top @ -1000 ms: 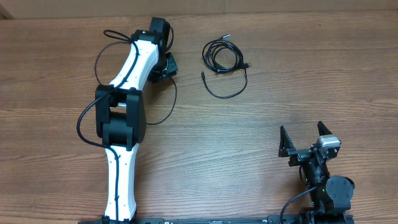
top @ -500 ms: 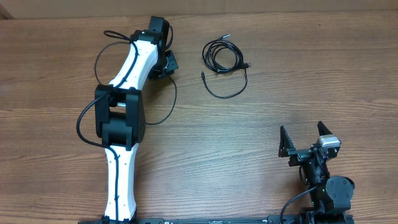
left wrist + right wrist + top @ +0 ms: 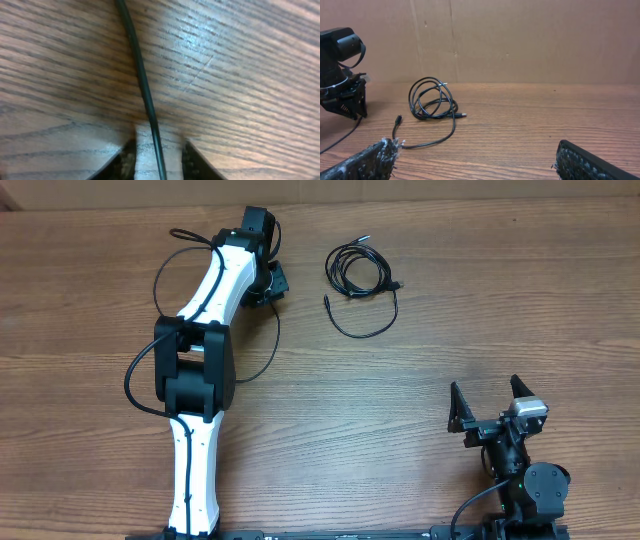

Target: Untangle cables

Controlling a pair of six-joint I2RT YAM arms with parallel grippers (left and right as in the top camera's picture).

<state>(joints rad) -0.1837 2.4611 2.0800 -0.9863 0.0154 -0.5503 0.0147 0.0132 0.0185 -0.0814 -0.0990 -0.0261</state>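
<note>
A coiled bundle of thin black cables (image 3: 358,270) lies at the back of the table, with one tail ending in a small plug (image 3: 327,302). The right wrist view shows the same bundle (image 3: 432,100). Another thin black cable strand (image 3: 272,345) curves from under my left gripper (image 3: 268,288) toward the table's middle. In the left wrist view that strand (image 3: 142,80) runs between my left gripper's (image 3: 157,152) fingers, which stand a little apart with a gap on each side of it. My right gripper (image 3: 490,405) is open and empty near the front right.
The left arm (image 3: 200,360) stretches across the left half of the wooden table (image 3: 450,340), its own thicker black wires looping beside it. A cardboard wall (image 3: 520,40) stands behind the table's far edge.
The left gripper's head shifted slightly at the back of the table, and the loose strand under it moved a little. The coiled bundle and the right arm stayed still.
</note>
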